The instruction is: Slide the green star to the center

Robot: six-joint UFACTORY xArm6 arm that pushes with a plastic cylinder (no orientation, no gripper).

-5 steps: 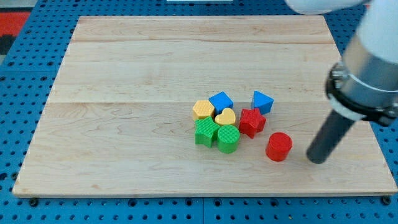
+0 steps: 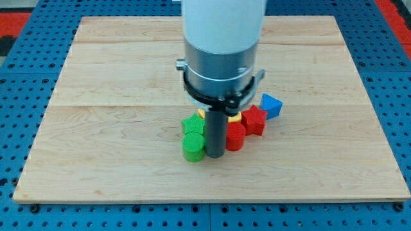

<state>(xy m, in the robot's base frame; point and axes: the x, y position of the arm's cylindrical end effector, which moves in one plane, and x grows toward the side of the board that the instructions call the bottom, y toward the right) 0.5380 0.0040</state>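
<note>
The green star (image 2: 192, 124) lies on the wooden board (image 2: 96, 96) just below the board's middle, at the left end of a block cluster. A green cylinder (image 2: 193, 147) sits right below it, touching. My tip (image 2: 215, 156) stands between the green cylinder on its left and a red cylinder (image 2: 236, 136) on its right, below and right of the green star. The rod and the arm body hide the middle of the cluster.
A red star (image 2: 255, 119) and a blue triangular block (image 2: 271, 105) lie to the right of the rod. Bits of yellow blocks (image 2: 235, 117) peek out beside the rod. A blue pegboard (image 2: 26, 77) surrounds the board.
The arm has swept from the view's right into the cluster. The red cylinder has moved left against the cluster. The green star and green cylinder have shifted left.
</note>
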